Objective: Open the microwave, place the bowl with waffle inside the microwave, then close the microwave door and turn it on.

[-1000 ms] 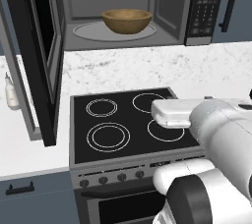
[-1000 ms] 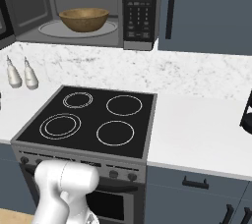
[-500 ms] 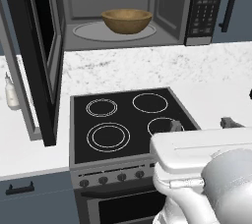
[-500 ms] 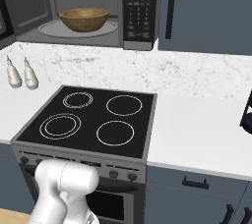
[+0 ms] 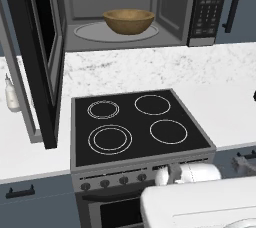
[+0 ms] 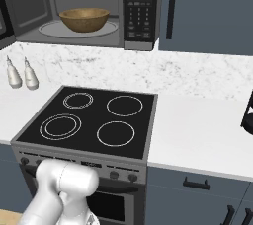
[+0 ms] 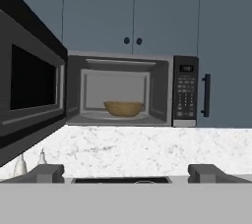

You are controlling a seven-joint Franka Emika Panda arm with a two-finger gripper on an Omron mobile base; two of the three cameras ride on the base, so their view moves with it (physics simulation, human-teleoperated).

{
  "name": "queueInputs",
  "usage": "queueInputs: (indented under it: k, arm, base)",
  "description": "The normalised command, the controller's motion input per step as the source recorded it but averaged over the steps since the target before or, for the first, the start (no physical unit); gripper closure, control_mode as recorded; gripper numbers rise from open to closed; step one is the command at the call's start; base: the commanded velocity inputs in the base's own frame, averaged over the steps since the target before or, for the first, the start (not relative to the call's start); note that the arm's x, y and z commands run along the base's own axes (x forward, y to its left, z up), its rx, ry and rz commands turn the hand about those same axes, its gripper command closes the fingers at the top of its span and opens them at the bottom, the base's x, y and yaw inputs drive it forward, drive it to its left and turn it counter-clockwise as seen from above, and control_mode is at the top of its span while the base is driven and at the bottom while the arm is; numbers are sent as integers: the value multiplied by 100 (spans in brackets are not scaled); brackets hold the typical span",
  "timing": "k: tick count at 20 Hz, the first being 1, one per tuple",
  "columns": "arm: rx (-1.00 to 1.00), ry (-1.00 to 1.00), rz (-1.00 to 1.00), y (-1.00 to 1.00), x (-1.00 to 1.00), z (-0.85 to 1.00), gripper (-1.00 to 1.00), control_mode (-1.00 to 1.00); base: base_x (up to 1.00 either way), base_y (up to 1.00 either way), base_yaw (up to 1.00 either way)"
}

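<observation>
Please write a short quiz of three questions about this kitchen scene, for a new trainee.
1. True or false: the microwave door is closed.
2. Where is the bowl with waffle now? A) on the stove B) on the turntable inside the microwave C) on the counter
3. Fill in: the gripper holds ____.

Key: 1 false, the door stands swung open to the left. 2 B. 3 nothing, its fingers are apart and empty.

We are in a home kitchen. We see a black four-ring stove (image 6: pixel 89 123) set into a white marble counter (image 6: pixel 197 132), a built-in microwave (image 7: pixel 132 90) above it, and blue-grey cabinets (image 7: pixel 130 9) overhead and below.
</observation>
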Motion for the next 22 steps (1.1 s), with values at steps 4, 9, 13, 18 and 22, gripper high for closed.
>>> queueInputs:
  k: [4, 9, 13, 18, 22]
  arm:
    - [-4, 0, -2, 78, 1, 0, -100, -100]
    - [-26, 0, -11, 84, 15, 0, -100, -100]
    - [-28, 0, -12, 85, 36, 0, -100, -100]
    - [-20, 0, -7, 60, 55, -5, -100, -100]
    - [-20, 0, -7, 51, 59, -20, -100, -100]
  base:
    - [0, 0, 0]
    - [0, 0, 0]
    - [0, 0, 0]
    - [0, 0, 0]
    - [0, 0, 0]
